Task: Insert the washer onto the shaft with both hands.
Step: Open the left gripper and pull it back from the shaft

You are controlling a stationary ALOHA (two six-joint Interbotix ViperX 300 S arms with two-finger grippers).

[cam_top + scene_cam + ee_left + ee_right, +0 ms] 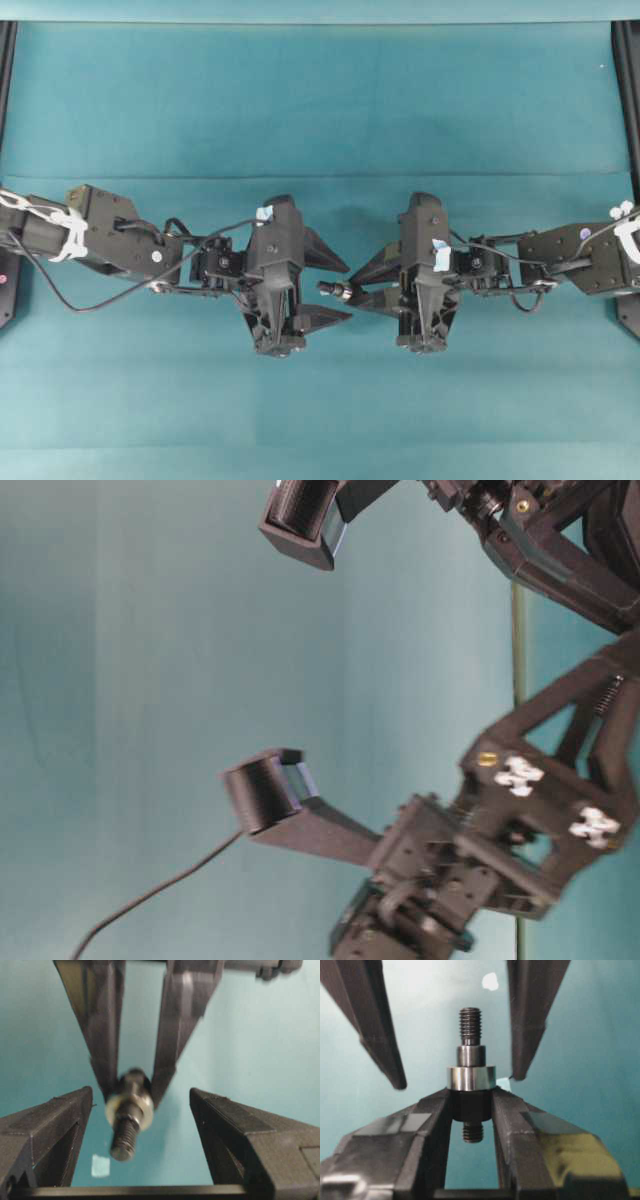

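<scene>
Robotics lab: bare teal tabletop [320, 110], two cabled bench-mounted arms.

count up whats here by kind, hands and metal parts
hands: 2, left hand open, right hand shut on the shaft
shafts: 1, the shaft
washers: 1, the washer seated on the shaft
total: 4

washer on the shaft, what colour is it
Shiny silver washer, on the darker grey shaft; right wrist view.
</scene>
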